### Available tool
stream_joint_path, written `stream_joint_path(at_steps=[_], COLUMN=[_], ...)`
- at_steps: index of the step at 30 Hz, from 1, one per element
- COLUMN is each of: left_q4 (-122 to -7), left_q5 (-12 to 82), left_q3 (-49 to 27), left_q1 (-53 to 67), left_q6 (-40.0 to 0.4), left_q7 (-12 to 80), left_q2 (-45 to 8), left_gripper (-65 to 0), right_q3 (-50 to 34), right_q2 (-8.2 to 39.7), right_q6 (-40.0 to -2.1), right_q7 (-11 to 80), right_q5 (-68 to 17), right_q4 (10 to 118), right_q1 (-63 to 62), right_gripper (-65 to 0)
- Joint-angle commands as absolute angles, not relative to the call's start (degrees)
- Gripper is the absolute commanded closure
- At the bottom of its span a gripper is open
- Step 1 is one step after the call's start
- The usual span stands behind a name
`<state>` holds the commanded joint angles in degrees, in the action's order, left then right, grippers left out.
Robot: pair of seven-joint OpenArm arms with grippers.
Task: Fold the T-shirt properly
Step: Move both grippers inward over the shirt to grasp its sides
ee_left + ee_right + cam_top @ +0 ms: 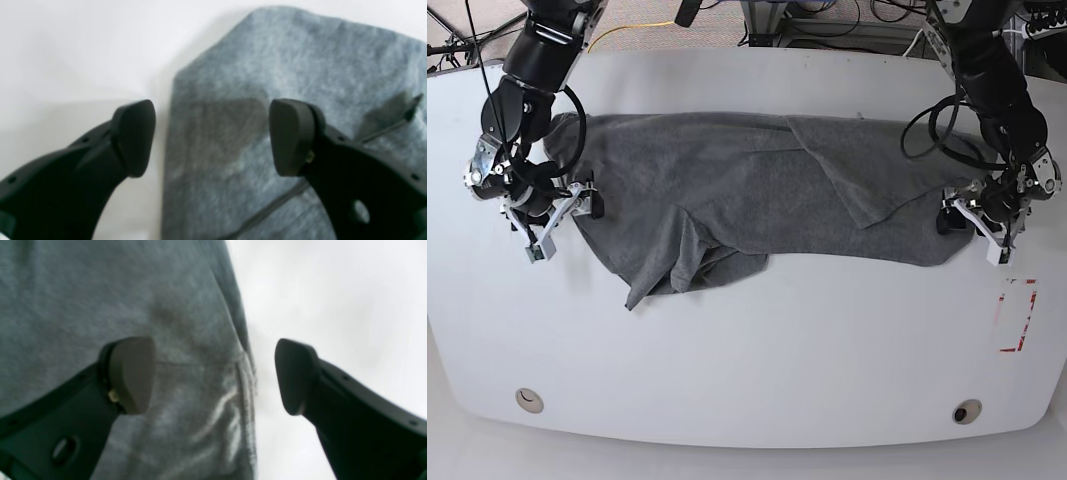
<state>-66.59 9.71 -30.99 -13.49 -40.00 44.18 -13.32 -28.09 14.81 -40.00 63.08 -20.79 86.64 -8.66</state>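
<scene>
T-shirt (757, 190) — grey, spread lengthwise across the white tabletop (757, 370), flaps partly turned over; squaring and final folds apparently remained. Left hand (212, 138): fingers wide apart, straddling one edge, nothing gripped. Right hand (212, 376): likewise wide over the opposite edge — empty; contact unclear.

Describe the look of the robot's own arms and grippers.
Both arms are mostly black, with silvery metal parts and black cables looping beside them. The left gripper and right gripper match: dark, tapering fingers dotted with small round fasteners, ending in rounded, smooth dark-grey pads. I can make out no readable markings.
</scene>
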Motion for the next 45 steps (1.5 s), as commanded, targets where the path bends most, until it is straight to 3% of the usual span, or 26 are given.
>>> stream_joint_path(at_steps=[9,12,20,22,38,40,45], left_q4=[-67.0,-67.0,-66.5,-66.5,-66.6,-66.6,-66.6], left_q5=[9.6,9.7,9.6,9.5,9.5,9.5,9.5], left_q3=[-31.1,-31.1,-31.1,-31.0,-31.0,-31.0,-31.0], left_q1=[-13.5,-13.6,-13.7,-13.7,-13.2,-13.2,-13.2], left_q6=[-40.0,-40.0,-40.0,-40.0,-40.0,-40.0,-40.0], left_q7=[44.2,44.2,44.2,44.2,44.2,44.2,44.2], left_q2=[-11.4,-11.4,-11.4,-11.4,-11.5,-11.5,-11.5], left_gripper=[-48.3,-40.1,-5.1,0.0,0.0,0.0,0.0], right_q3=[-28.1,-28.1,-28.1,-28.1,-28.0,-28.0,-28.0], right_q2=[13.1,13.1,12.6,12.6,12.7,12.6,12.5], right_q6=[-40.0,-40.0,-40.0,-40.0,-40.0,-40.0,-40.0], right_q7=[63.2,62.3,62.2,62.0,60.3,60.4,60.4], right_q5=[-20.3,-20.7,-20.7,-20.3,-20.7,-20.8,-20.8], right_q4=[83.3,82.9,82.7,82.5,79.8,80.1,80.0], right_q1=[-8.8,-8.6,-8.5,-8.5,-8.4,-7.6,-7.3], right_gripper=[-52.3,-52.3,-52.3,-52.3,-51.5,-47.1,-25.2])
